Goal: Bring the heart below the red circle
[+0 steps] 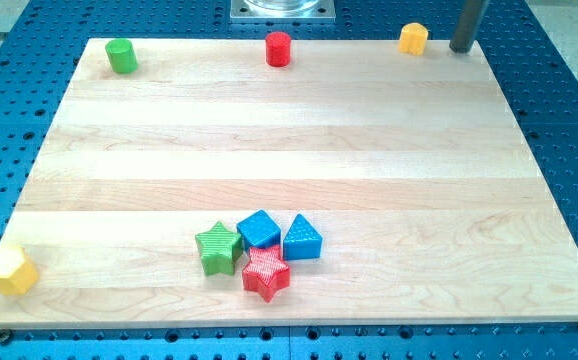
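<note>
As seen from the one camera, my tip (461,48) stands just beside the yellow heart (414,38), at its 3 o'clock, apart from it. The arm ends in a plain rod; a grip state cannot be told. The heart sits well apart from the red circle (278,48), at its 3 o'clock.

My rod comes down nearly upright from the frame's top edge at about one o'clock in the view; my tip (461,48) rests at the board's far edge.
</note>
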`<state>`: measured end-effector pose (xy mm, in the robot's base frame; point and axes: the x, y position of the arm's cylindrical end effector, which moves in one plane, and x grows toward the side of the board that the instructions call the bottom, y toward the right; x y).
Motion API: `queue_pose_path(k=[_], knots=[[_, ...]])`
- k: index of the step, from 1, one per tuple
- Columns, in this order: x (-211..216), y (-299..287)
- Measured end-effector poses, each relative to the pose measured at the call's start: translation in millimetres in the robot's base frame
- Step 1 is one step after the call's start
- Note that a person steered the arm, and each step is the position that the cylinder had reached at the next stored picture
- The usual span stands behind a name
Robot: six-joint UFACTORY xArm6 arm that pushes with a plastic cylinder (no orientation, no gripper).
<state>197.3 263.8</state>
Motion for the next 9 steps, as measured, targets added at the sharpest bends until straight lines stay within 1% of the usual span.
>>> queue_pose_path(k=[1,2,3,4,5,6,7,8,9], knots=[[-5.9,-9.3],[1.7,-47.3],[89.6,-142.0],[136.9,-201.6],[119.6,-128.5],[59.0,-65.9],[12.9,-45.8],[-1.9,-81.6],[14.8,-148.8]])
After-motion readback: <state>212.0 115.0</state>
